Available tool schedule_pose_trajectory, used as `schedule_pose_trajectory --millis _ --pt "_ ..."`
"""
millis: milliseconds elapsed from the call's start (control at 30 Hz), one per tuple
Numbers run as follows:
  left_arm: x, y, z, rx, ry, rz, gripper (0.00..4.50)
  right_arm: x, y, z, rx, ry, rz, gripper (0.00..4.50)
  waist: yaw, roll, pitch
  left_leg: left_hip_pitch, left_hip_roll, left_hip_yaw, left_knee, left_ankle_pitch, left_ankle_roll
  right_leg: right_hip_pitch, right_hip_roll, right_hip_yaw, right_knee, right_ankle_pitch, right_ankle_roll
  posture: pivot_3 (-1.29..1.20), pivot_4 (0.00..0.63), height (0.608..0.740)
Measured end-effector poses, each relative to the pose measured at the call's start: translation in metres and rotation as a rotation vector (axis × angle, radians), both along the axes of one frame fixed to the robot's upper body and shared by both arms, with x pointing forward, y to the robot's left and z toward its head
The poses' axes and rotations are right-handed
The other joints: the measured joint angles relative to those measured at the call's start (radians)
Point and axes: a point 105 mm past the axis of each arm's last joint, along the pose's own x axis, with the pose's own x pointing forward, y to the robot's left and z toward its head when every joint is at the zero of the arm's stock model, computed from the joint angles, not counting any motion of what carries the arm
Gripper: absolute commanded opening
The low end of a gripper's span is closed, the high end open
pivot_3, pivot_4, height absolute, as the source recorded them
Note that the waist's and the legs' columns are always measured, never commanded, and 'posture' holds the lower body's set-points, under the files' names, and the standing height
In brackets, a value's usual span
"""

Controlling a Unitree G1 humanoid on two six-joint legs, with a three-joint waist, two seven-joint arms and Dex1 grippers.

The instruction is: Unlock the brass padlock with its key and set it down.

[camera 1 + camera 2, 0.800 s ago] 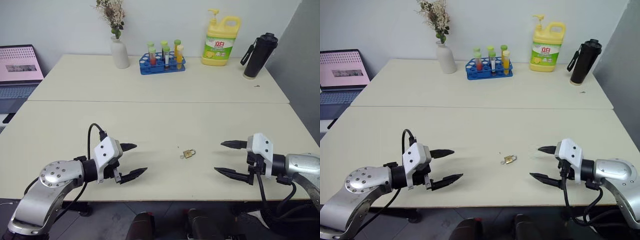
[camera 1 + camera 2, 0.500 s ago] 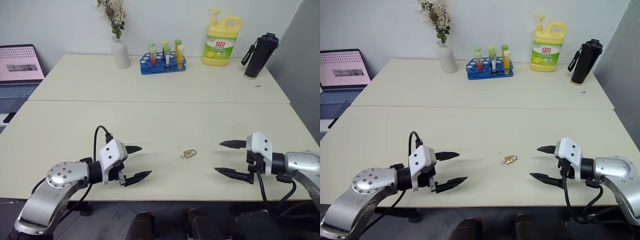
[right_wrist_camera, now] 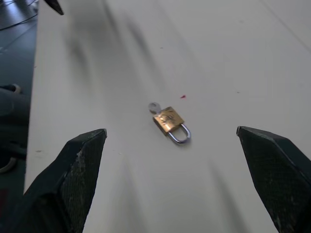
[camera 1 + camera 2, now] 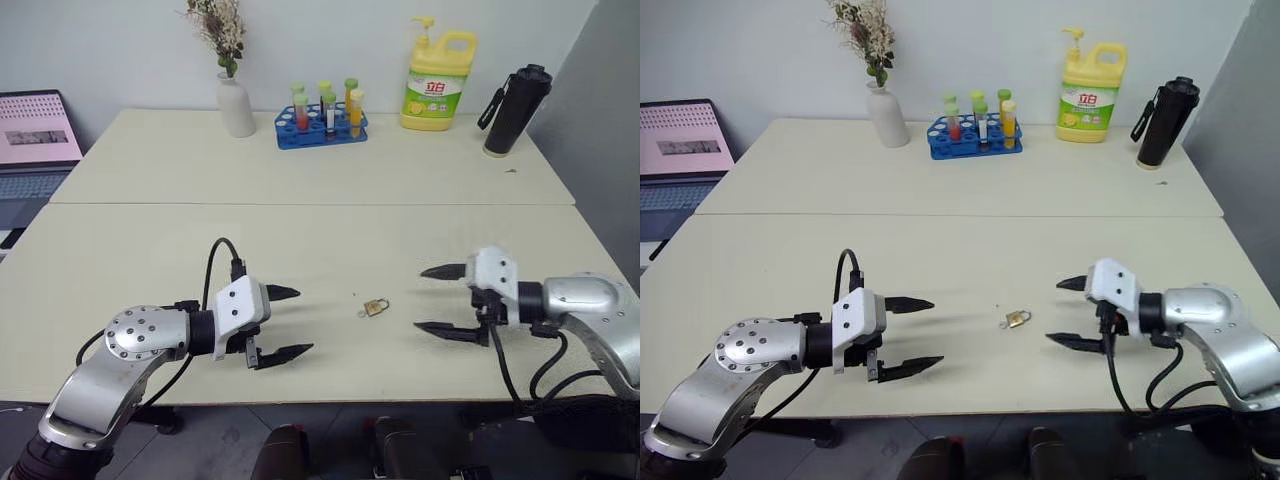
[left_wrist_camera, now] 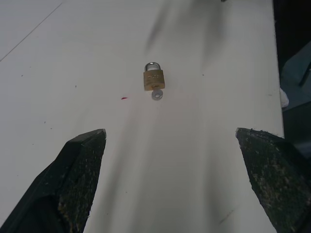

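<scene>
The brass padlock (image 4: pixel 377 307) lies flat on the table (image 4: pixel 300 240), the key (image 5: pixel 156 94) at its keyway, between the left gripper (image 4: pixel 288 322) and right gripper (image 4: pixel 436 301), both spread wide and flanking it, seemingly to approach together.

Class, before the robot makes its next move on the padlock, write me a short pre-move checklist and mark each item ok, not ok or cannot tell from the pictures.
1. brass padlock lies flat on the table, apart from both grippers: ok.
2. key sits at the padlock's base: ok.
3. Key fully seated in the keyhole: cannot tell.
4. left gripper open: ok.
5. right gripper open: ok.
6. Shackle closed: cannot tell.
</scene>
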Motion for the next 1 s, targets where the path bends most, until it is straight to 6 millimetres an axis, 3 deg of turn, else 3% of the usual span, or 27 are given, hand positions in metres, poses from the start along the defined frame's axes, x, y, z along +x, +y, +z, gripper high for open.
schedule_pose_trajectory --millis 233,367,467,800,933,1000 --pt "0.000 -0.004 0.002 -0.027 0.013 -0.004 4.49 0.028 0.023 -0.010 -0.071 0.028 0.123 4.50 0.000 0.000 0.000 0.000 0.000 0.000 0.000 0.000 0.000 0.000 0.000 0.000 0.000 0.000 0.000 0.00 0.150 0.740" --pt "-0.007 -0.007 -0.005 -0.021 0.025 -0.007 4.49 0.044 0.041 -0.033 -0.103 0.063 0.175 4.50 -0.001 0.000 0.000 0.000 0.001 -0.001 0.000 0.000 0.000 0.000 0.000 0.000 0.001 0.001 -0.002 0.00 0.150 0.740" --pt "-0.011 -0.004 -0.012 -0.006 0.042 0.005 4.49 0.051 0.042 -0.046 -0.123 0.094 0.174 4.50 0.003 0.000 0.000 -0.001 0.000 -0.001 0.000 0.000 0.000 0.000 -0.001 -0.001 0.001 0.002 -0.003 0.00 0.150 0.740" --pt "-0.010 -0.003 -0.012 -0.003 0.029 0.021 4.49 0.060 0.040 -0.053 -0.162 0.078 0.199 4.50 0.002 0.000 0.000 0.000 0.000 -0.001 0.000 0.000 0.000 0.000 -0.002 0.000 0.001 0.002 -0.003 0.00 0.150 0.740" --pt "-0.009 -0.003 -0.012 0.002 0.024 0.022 4.50 0.060 0.043 -0.054 -0.160 0.072 0.208 3.72 0.002 0.000 0.000 0.000 0.000 -0.001 0.000 0.000 0.000 0.000 -0.002 0.000 0.001 0.002 -0.003 0.00 0.150 0.740" --pt "-0.009 -0.003 -0.012 0.005 0.017 0.019 4.50 0.059 0.046 -0.055 -0.155 0.070 0.217 3.01 0.002 0.000 0.000 0.000 0.000 -0.001 0.000 0.000 0.000 0.000 -0.002 0.000 0.001 0.002 -0.003 0.00 0.150 0.740"
